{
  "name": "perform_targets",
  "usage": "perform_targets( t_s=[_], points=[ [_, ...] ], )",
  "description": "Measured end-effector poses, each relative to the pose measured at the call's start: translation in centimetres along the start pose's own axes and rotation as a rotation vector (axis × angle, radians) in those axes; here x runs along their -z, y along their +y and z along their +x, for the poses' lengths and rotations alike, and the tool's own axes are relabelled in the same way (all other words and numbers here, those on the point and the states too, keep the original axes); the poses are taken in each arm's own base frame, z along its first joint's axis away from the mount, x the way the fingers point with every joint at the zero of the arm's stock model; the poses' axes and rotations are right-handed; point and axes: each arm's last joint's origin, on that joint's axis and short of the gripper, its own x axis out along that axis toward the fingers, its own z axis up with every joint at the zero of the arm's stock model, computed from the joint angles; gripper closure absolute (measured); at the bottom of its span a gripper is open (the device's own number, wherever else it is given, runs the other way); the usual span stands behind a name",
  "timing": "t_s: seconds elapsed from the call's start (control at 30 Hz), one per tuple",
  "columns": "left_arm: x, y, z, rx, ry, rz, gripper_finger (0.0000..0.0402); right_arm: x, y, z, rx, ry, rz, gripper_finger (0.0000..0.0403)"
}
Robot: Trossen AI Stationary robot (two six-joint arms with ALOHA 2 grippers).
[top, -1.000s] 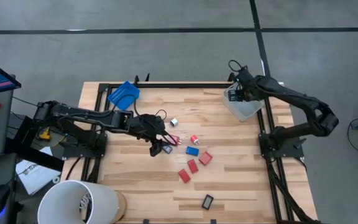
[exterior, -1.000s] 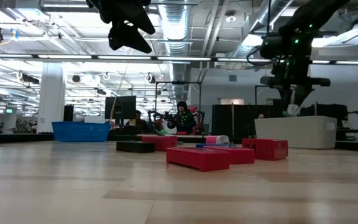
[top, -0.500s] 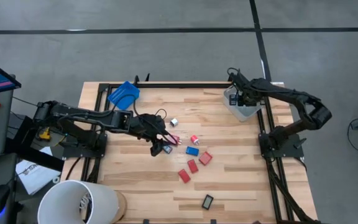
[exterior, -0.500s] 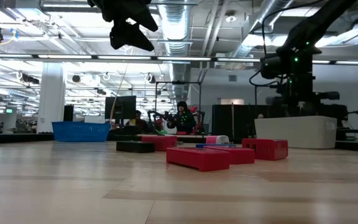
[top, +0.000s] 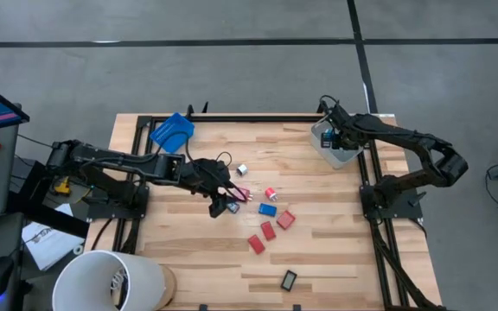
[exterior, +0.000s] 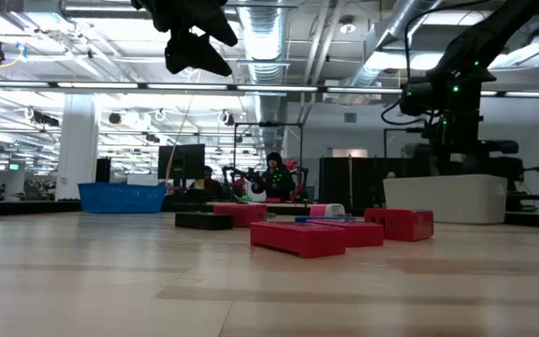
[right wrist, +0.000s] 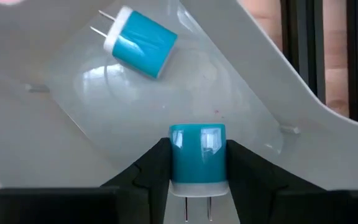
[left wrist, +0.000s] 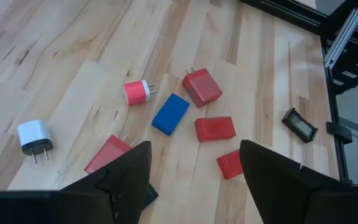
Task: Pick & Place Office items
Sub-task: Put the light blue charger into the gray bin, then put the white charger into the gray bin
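My right hand [right wrist: 197,163] pinches a cyan charger [right wrist: 197,155] by its flat sides (light, rigid, glossy, likely slippery) over the bin [top: 335,153] at the worktop's two o'clock.

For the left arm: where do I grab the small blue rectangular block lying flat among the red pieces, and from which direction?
Take the blue rectangular block across its two long sides, coming straight down from above. It lies flat on the wooden table, so only the narrow width suits the open left gripper. Its long sides look clear; the red round plug and red square charger sit near its far end.
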Motion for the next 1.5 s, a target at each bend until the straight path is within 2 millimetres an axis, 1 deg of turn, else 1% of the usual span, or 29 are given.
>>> perform_targets(
  t_s=[0.33,0.5,0.6,0.73,0.83,0.97,1.13,1.33,1.5],
  points=[
    [0.3,-0.8,-0.1,0.016,0.006,0.001,0.016,-0.3,0.2,-0.2,-0.033,-0.039,0.009,0.026],
    [0.4,-0.9,-0.1,0.002,-0.001,0.005,0.016,-0.4,0.5,-1.7,-0.089,-0.147,-0.001,0.0236],
    [0.4,-0.9,-0.1,0.001,-0.002,0.006,0.016,-0.3,0.3,-2.6,-0.099,-0.195,-0.003,0.022],
    [0.4,-0.9,-0.1,-0.004,-0.004,0.008,0.016,-0.1,-0.2,-3.2,-0.088,-0.207,0.002,0.0204],
    [0.4,-0.8,-0.1,-0.014,-0.008,0.01,0.016,0.2,-0.4,-3.7,-0.092,-0.208,-0.011,0.02],
    [0.5,-0.8,-0.1,-0.021,0.004,0.013,0.016,1.4,0.2,-5.3,-0.172,-0.251,-0.066,0.0202],
    [0.7,-0.7,-0.1,-0.037,0.022,0.017,0.016,3.8,0.8,-8.0,-0.313,-0.306,-0.159,0.0209],
    [1.4,-0.1,-0.2,-0.147,0.07,0.034,0.016,6.8,0.9,-11.0,-0.519,-0.338,-0.216,0.022],
    [1.2,0.4,-0.2,-0.204,0.051,0.022,0.016,9.0,1.3,-13.1,-0.703,-0.353,-0.301,0.0231]
  ],
)
